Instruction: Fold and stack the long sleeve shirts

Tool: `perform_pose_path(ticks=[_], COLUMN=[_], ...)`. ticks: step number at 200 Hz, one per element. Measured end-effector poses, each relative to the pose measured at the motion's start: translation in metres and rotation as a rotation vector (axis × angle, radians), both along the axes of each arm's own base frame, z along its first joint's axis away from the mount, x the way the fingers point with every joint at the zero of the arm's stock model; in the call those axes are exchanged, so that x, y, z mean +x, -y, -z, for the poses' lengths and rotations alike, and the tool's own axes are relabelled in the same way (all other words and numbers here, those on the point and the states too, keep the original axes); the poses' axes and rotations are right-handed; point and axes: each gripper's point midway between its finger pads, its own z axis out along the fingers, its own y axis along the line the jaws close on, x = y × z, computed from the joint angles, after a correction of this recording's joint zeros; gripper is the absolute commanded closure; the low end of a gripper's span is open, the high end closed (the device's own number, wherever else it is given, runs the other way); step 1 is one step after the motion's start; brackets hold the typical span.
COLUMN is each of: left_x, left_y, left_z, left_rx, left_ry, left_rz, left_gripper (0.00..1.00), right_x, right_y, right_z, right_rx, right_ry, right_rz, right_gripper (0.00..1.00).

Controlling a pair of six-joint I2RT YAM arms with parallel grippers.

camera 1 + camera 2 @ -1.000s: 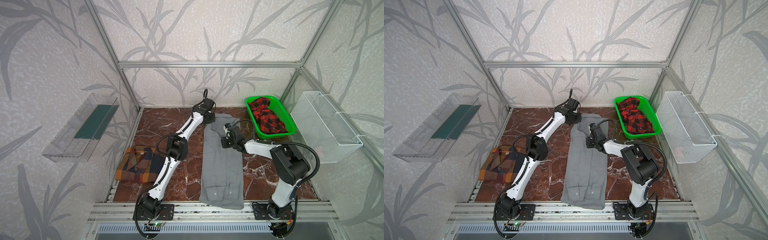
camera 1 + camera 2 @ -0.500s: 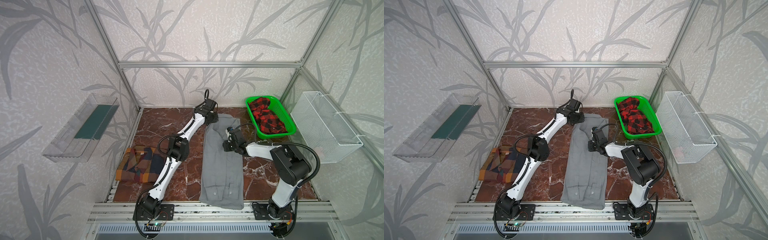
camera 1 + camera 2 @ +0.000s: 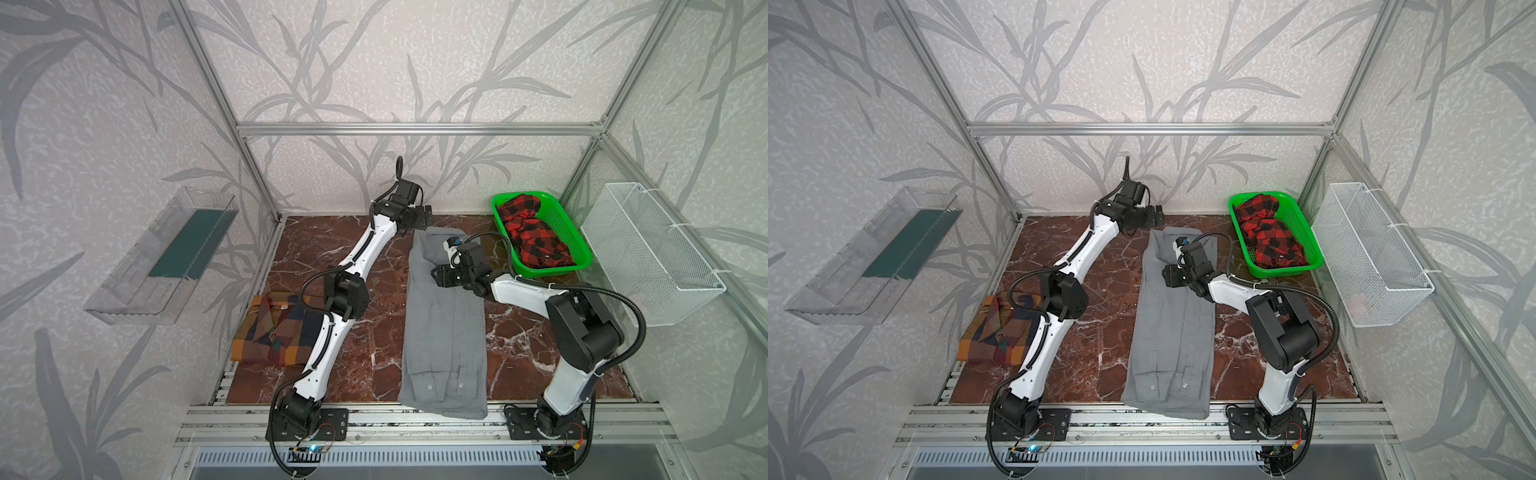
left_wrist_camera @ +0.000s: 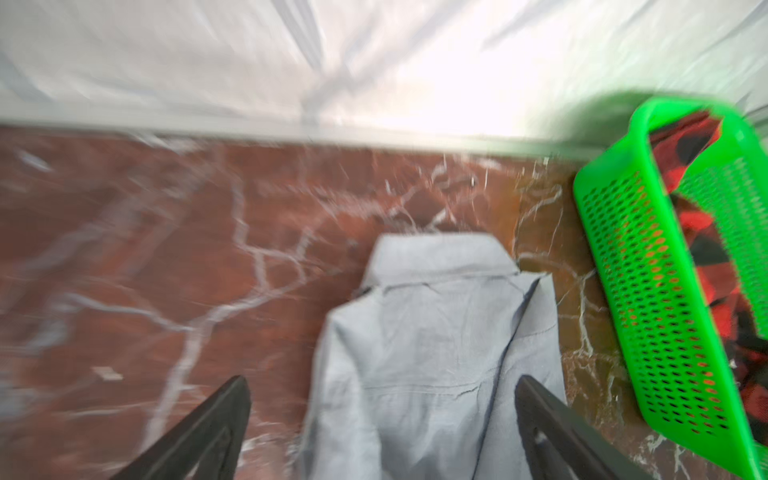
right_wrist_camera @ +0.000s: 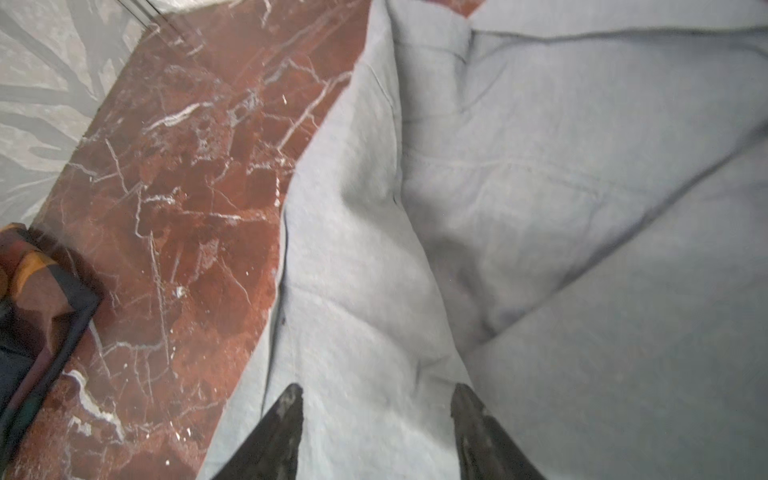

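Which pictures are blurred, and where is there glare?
Left wrist view: motion blur smears the marble table and the wall, which glares white; right wrist view: the grey shirt is fairly sharp; both top views: sharp, evenly lit.

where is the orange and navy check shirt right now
In both top views the check shirt lies folded at the left of the table, near its front edge, beside the left arm and well left of the grey shirt.

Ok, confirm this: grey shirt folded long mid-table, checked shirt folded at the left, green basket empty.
Not empty: the green basket holds a red-and-black plaid garment, as both top views show. The rest stands.
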Motion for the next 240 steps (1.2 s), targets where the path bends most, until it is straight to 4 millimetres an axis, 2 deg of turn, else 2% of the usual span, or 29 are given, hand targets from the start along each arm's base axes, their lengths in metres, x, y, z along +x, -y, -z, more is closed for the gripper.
perform_pose_path(ticks=[17,31,44,57,75,88,105,114,143,153,168,186,193,214,227,240], left_x=[0.001,-0.001,-0.007,-0.016,-0.031,-0.041,-0.048,-0.053,-0.068,-0.072,-0.074,-0.073,-0.073,-0.072,-0.072,-0.072], left_y=[-0.031,-0.055,-0.076,-0.087,-0.091,-0.088,-0.087,-0.087,-0.090,-0.091,-0.091,-0.089,-0.089,-0.088,-0.088,-0.087], left_z=[-0.041,-0.068,-0.082,-0.085,-0.074,-0.061,-0.042,-0.031,0.000,0.006,0.011,0.012,0.012,0.011,0.011,0.011], left_rx=[0.019,0.041,0.072,0.105,0.138,0.145,0.153,0.161,0.186,0.186,0.182,0.171,0.167,0.158,0.158,0.157], left_ry=[0.057,0.091,0.099,0.085,0.037,-0.002,-0.052,-0.079,-0.153,-0.169,-0.179,-0.178,-0.176,-0.173,-0.173,-0.172], left_rz=[-0.031,-0.058,-0.084,-0.096,-0.098,-0.086,-0.076,-0.072,-0.063,-0.063,-0.063,-0.064,-0.067,-0.066,-0.066,-0.066], left_gripper=[0.01,0.01,0.01,0.01,0.01,0.01,0.01,0.01,0.01,0.01,0.01,0.01,0.01,0.01,0.01,0.01], right_x=[0.012,0.024,0.030,0.034,0.039,0.042,0.052,0.054,0.060,0.062,0.065,0.070,0.071,0.070,0.063,0.056], right_y=[-0.012,-0.022,-0.029,-0.035,-0.042,-0.047,-0.049,-0.049,-0.038,-0.031,-0.021,-0.013,-0.011,-0.006,-0.006,-0.011], right_z=[-0.008,-0.009,-0.004,0.007,0.022,0.030,0.033,0.034,0.036,0.038,0.041,0.039,0.039,0.042,0.046,0.047], right_rx=[0.008,0.008,0.002,-0.009,-0.033,-0.052,-0.080,-0.092,-0.113,-0.114,-0.107,-0.083,-0.072,-0.042,-0.030,-0.021], right_ry=[0.028,0.045,0.046,0.037,0.027,0.021,0.026,0.027,0.030,0.025,0.012,0.002,0.002,0.005,-0.004,-0.008], right_rz=[-0.029,-0.049,-0.062,-0.079,-0.096,-0.103,-0.095,-0.086,-0.050,-0.038,-0.020,-0.005,-0.003,-0.007,-0.025,-0.048], right_gripper=[0.41,0.41,0.41,0.41,0.45,0.52,0.70,0.77,0.88,0.93,0.95,0.89,0.83,0.56,0.46,0.43])
